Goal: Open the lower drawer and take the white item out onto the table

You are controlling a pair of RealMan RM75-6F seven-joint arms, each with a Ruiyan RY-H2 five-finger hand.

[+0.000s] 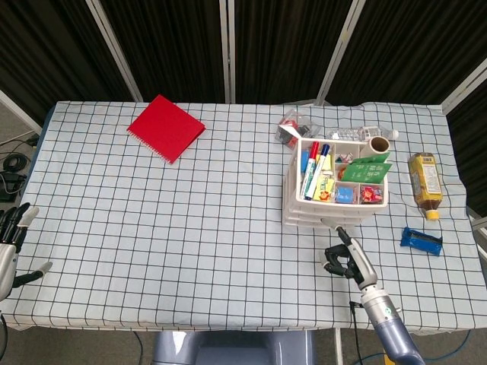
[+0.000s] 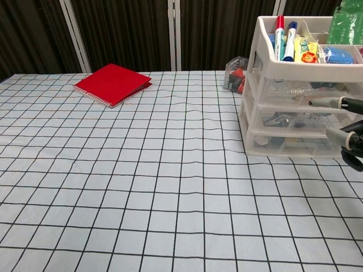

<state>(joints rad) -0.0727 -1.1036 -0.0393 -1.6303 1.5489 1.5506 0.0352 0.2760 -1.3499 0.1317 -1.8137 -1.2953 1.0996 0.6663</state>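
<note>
Lower drawer (image 2: 295,144) is the bottom tier of the translucent plastic drawer unit (image 2: 258,85), far right of the table (image 1: 190,228). It sits closed, flush with the tiers above. Through the front I make out vague shapes, but I cannot tell which one is the white item; nothing to point at yet.

Handling, my judgement: thin moulded plastic, light, stiff but springy, slick on the face. The whole unit probably weighs little, even with the markers (image 1: 313,169) and small packets in the top tray, so a hard pull may drag the stack toward me instead of sliding the drawer. Best purchase looks like the lip along the middle of the drawer front, fingertips hooked under it, pulling straight and slow. The item itself is likely small and light; a pinch should do once it shows.

My right hand (image 1: 344,257) hangs just in front of the unit's base, fingers (image 2: 326,103) pointing at the drawer fronts, half curled, holding nothing, not touching plastic as far as I can see. Left hand (image 1: 9,247) rests off the table's left edge, spread and empty.

Further out: red notebook (image 1: 166,127) far back left, drink bottle (image 1: 424,181) and a blue object (image 1: 421,241) right of the unit, clear box (image 2: 235,73) behind it.
</note>
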